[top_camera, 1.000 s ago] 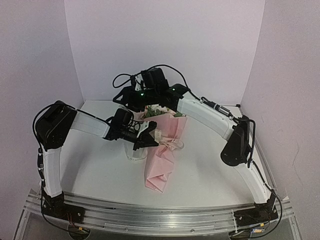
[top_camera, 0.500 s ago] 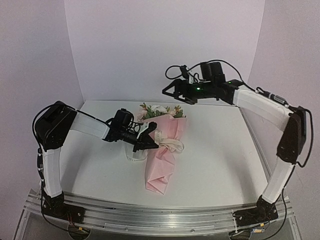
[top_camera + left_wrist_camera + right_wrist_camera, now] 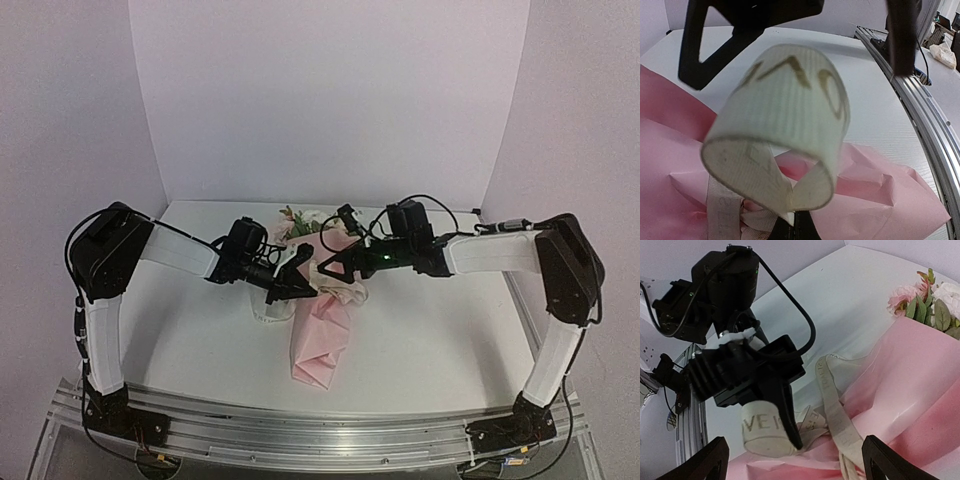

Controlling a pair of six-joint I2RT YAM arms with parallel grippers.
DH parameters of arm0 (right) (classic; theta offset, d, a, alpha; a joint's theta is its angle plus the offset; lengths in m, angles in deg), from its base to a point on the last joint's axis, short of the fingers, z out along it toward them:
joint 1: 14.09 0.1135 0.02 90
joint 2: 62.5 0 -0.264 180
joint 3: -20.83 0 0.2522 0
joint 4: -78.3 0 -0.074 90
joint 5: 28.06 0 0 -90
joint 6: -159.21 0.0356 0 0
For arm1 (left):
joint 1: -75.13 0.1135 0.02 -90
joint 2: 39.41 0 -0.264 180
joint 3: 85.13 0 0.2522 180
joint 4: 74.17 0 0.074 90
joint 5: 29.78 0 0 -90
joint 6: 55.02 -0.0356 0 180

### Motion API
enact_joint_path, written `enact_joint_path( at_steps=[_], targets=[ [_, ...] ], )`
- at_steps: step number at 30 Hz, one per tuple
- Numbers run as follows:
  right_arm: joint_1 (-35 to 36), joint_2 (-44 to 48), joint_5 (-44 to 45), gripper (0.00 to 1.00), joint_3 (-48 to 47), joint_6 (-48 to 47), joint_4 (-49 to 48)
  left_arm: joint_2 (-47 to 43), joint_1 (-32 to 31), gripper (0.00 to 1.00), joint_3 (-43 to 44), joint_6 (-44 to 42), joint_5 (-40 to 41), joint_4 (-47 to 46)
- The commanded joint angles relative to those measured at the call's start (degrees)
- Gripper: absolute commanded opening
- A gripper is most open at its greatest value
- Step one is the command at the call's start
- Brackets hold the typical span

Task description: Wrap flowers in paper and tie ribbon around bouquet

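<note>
The bouquet lies on the table, its pink paper [image 3: 322, 340] cone tapering toward the near edge and the flowers [image 3: 303, 222] at the far end. The cream ribbon [image 3: 345, 290] is wound round the cone's middle. My left gripper [image 3: 300, 282] is shut on a curled loop of ribbon [image 3: 780, 125], pinched at its base just above the paper [image 3: 880, 190]. My right gripper [image 3: 332, 266] hovers open right beside it, and its fingers [image 3: 710, 460] straddle the ribbon loop [image 3: 762, 432] and a loose ribbon strip [image 3: 832, 405]. The flowers [image 3: 930, 300] show at the upper right of the right wrist view.
The white table [image 3: 440, 330] is boxed in by lilac walls at the back and sides. An aluminium rail [image 3: 320, 430] runs along the near edge with both arm bases on it. The rail [image 3: 920, 115] also shows in the left wrist view.
My right arm has swung from high at the back right down to the bouquet's middle, jaws opened wide. The left gripper and the bouquet have stayed put.
</note>
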Motion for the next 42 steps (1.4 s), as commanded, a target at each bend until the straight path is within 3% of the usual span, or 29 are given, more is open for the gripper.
enact_joint_path(
  at_steps=[1, 7, 9, 12, 15, 16, 20, 21, 24, 26, 30, 33, 36, 39, 42],
  targets=[
    [0.44, -4.20, -3.39, 0.90, -5.48, -3.66, -8.25, -2.51, -0.24, 0.00, 0.36, -0.28, -1.68, 0.53],
    [0.68, -7.65, -10.67, 0.77, -7.03, -1.93, -8.44, -2.22, -0.04, 0.00, 0.66, -0.30, -1.55, 0.56],
    [0.74, -8.73, -12.77, 0.67, -7.79, -0.67, -8.44, -2.06, -0.02, 0.00, 0.77, -0.23, -1.47, 0.48],
    [0.75, -9.54, -13.76, 0.41, -8.11, 0.96, -8.59, -1.89, 0.10, 0.00, 1.02, -0.16, -1.45, 0.45],
    [0.75, -8.92, -12.10, 0.07, -7.27, 1.30, -8.77, -1.92, 0.28, 0.00, 1.06, -0.17, -1.37, 0.59],
    [0.75, -8.54, -11.39, 0.02, -6.98, 1.41, -8.79, -1.93, 0.31, 0.00, 1.06, -0.18, -1.36, 0.66],
    [0.62, -7.38, -7.97, 0.00, -6.92, 3.17, -8.78, -2.03, 0.54, 0.00, 1.12, -0.61, -1.17, 1.65],
    [0.59, -7.03, -7.06, 0.00, -6.95, 3.58, -8.79, -2.03, 0.62, 0.11, 1.53, -1.38, -1.01, 2.82],
    [0.58, -5.94, -4.41, 0.00, -6.77, 4.11, -8.64, -2.26, 1.45, 0.55, 5.27, -8.32, -0.99, 14.97],
    [0.58, -5.27, -3.65, 0.00, -6.22, 3.84, -8.58, -2.60, 3.53, 0.63, 9.18, -15.97, -2.40, 25.17],
    [0.58, -4.36, -2.94, 0.00, -5.03, 3.53, -8.44, -1.06, 10.26, 0.72, 21.03, -35.66, -5.17, 48.35],
    [0.65, -4.33, -2.72, 0.00, -5.02, 3.35, -8.44, 1.77, 11.93, 0.72, 27.23, -48.61, 0.92, 60.48],
    [0.83, -5.23, -2.73, 0.00, -5.92, 3.31, -8.44, 4.39, 10.85, 0.65, 25.60, -48.34, 8.85, 56.53],
    [1.12, -6.09, -2.97, 0.00, -7.24, 3.47, -8.34, 6.34, 9.56, 0.65, 23.16, -46.39, 16.19, 48.48],
    [1.63, -6.78, -3.43, 0.00, -8.11, 3.38, -8.18, 9.45, 10.92, 0.67, 28.00, -37.07, 20.40, 45.15]
  ],
)
